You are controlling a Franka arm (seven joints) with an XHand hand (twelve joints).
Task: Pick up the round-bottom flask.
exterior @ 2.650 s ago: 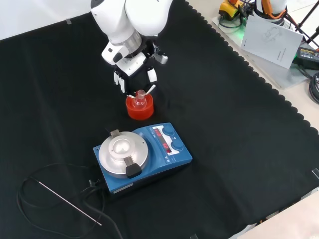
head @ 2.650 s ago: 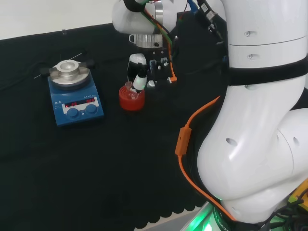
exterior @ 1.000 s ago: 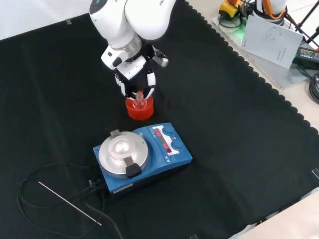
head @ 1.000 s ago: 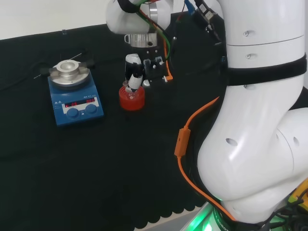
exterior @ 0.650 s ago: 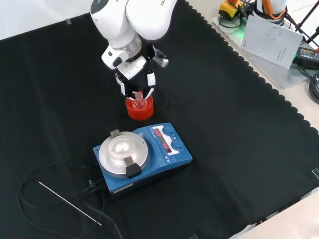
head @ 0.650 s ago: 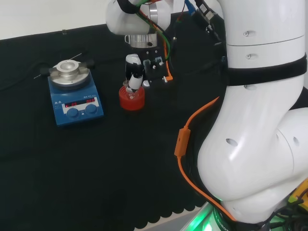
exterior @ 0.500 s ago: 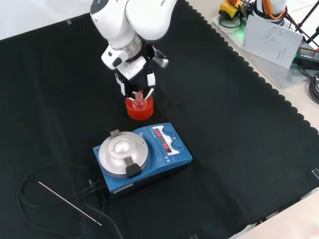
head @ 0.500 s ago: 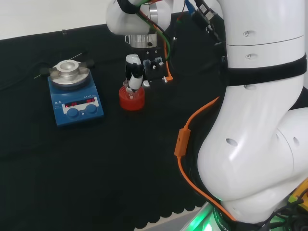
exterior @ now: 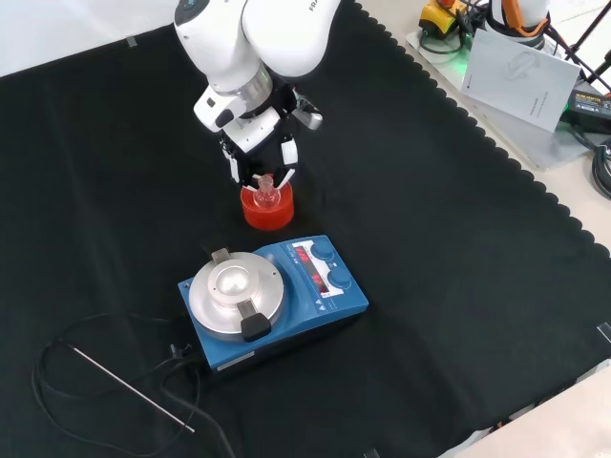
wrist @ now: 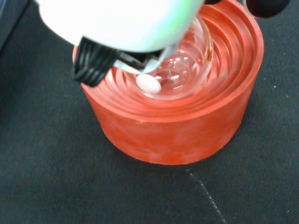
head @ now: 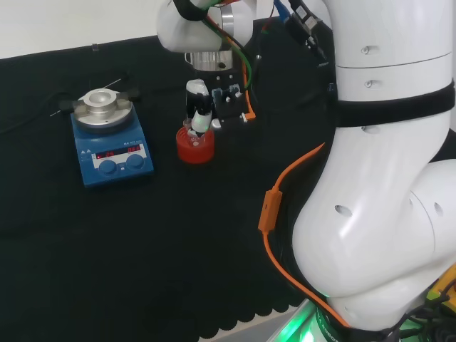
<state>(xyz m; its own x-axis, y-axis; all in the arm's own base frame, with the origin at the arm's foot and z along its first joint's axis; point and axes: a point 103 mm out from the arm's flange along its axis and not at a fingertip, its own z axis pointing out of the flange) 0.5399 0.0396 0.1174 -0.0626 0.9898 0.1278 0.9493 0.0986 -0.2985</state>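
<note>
Nearest in the front view: a thin metal rod and a dark cable lie on the black cloth of the bench, well apart from the work. Next, the blue stirrer plate with its round metal top. Just beyond it stands the red ribbed stand, and seated in its hollow is the round-bottom flask, clear glass, neck up; the wrist view shows the bulb resting in the innermost ring of the stand. The robot hand hangs directly over the flask, fingers pointing down on either side of the neck, tips at about neck height. In the head view a finger reaches down to the flask mouth above the stand. Fingers look partly curled around the neck, but contact with the glass cannot be confirmed; I read the grip as closing, not yet a settled hold. Flask not lifted; bulb sits in the stand. Judgement on the step: finish the closure with fingers and thumb opposed across the neck, below the lip, so the rim acts as a stop. Then lift straight up along the neck axis, so the bulb clears the ribbed rings without dragging the stand or tipping. Glass is smooth, so a slip is the main risk.
</note>
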